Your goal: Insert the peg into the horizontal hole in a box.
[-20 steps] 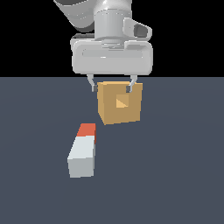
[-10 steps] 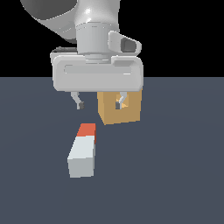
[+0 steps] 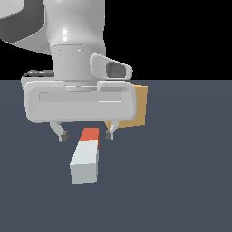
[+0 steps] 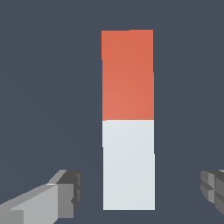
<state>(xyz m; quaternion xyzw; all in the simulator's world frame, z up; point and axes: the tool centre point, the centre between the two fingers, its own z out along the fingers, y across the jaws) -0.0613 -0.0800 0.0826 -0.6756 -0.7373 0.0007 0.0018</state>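
Note:
The peg (image 3: 85,159) lies flat on the dark floor, pale grey-white with an orange-red far end (image 3: 89,134). In the wrist view the peg (image 4: 128,118) runs lengthwise between my fingers (image 4: 65,192). My gripper (image 3: 85,135) is open and hovers above the peg's grey-white part, one fingertip on each side, touching nothing. The tan box (image 3: 136,108) stands behind my hand, mostly covered by it. The hole is hidden behind the hand.
The dark grey floor (image 3: 181,181) stretches all around the peg and box. My large white hand body (image 3: 79,102) fills the upper middle of the exterior view.
My gripper has come forward from in front of the box and down toward the peg, now straddling its grey-white part. The peg and box have not moved.

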